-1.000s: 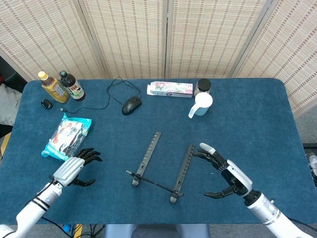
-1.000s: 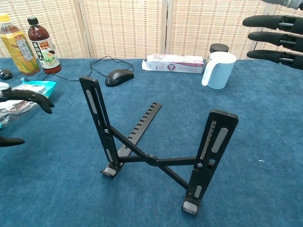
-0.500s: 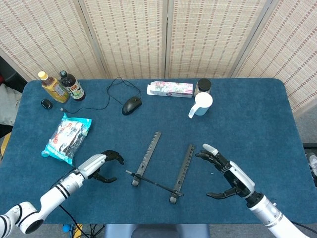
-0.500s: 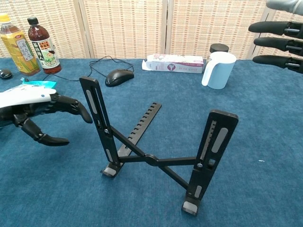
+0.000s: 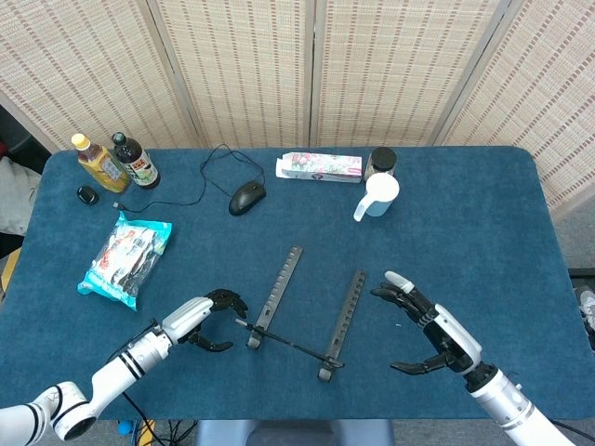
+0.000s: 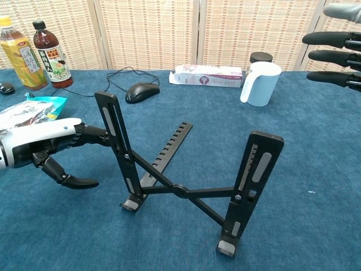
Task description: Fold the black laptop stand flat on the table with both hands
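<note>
The left hand (image 6: 53,149) had swung in from the bench's left side toward the stand (image 6: 180,169), going from well apart a second earlier to right beside its left upright. The right hand (image 5: 429,333) had hardly shifted, drifting only a little outward.

The stand stood open on the blue bench (image 5: 483,232), near the front edge and between the two hands. Its two uprights rose from feet at the front, joined low down by a crossed brace. In the head view its long rails ran away from the robot, tilted slightly to the right.

In the chest view the left hand's fingers (image 6: 93,134) reached the left upright at about mid-height, touching it or just short of it; I could not tell which. The thumb curled underneath, apart from the fingers, and the hand held nothing. The right hand was spread wide and empty, beside the right upright but clearly apart from it, so the left hand was the nearer.

The stand lay to the right of the left hand and to the left of the right one. Folding probably needs both hands to close in on the uprights from the two sides.
</note>
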You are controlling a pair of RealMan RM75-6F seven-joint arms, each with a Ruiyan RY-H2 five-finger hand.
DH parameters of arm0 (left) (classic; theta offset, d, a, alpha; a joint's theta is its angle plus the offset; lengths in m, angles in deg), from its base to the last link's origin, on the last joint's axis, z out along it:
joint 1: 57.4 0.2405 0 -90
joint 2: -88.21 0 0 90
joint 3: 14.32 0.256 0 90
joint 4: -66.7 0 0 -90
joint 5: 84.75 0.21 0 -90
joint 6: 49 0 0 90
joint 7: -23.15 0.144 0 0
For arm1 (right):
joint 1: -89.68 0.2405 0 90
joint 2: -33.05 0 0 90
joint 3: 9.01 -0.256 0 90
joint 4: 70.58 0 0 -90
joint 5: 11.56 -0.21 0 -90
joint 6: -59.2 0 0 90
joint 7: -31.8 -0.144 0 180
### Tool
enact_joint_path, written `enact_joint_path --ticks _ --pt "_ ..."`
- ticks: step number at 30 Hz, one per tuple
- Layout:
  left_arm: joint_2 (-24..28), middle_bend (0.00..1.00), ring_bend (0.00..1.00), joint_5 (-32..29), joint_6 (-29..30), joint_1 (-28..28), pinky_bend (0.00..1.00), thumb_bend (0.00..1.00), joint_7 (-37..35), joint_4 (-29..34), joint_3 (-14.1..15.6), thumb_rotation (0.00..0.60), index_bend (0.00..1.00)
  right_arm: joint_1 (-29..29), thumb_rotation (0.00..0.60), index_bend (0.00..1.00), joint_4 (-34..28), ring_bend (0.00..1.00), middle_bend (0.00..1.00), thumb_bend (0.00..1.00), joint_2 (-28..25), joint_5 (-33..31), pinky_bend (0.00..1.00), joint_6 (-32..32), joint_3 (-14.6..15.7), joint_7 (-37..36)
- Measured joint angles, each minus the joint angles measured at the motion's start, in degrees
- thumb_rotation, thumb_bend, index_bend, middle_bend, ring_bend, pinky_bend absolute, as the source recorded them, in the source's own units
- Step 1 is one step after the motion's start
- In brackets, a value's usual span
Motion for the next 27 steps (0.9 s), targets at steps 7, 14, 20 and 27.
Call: enact_joint_path --ticks 7,14,20,27 --pt "-1.06 0.25 0.12 -0.04 0.56 -0.70 0.06 0.22 -0.84 -0.58 1.06 0.600 0.33 -0.43 0.600 0.00 0.08 0.01 0.20 0.00 -0.01 0.03 0.08 0.20 -0.18 -0.03" --pt "-1.73 0.25 0.12 -0.30 0.68 -1.70 0.06 0.22 -1.38 -0.81 1.39 0.600 0.33 -0.82 0.600 0.00 0.46 0.01 0.20 0.00 -0.01 0.19 0.08 0.25 -0.28 -0.43" --pt "-2.20 0.25 0.12 -0.80 0.59 -2.45 0.06 0.22 -1.62 -0.77 1.47 0.600 0.33 -1.20 0.600 0.00 0.86 0.01 0.20 0.00 -0.07 0.45 0.08 0.04 -0.33 -0.90" --pt "-2.29 0.25 0.12 -1.22 0.55 -2.91 0.06 0.22 -1.60 -0.59 1.88 0.600 0.33 -1.50 0.600 0.00 1.24 0.01 0.20 0.00 -0.06 0.64 0.08 -0.13 -0.38 -1.43"
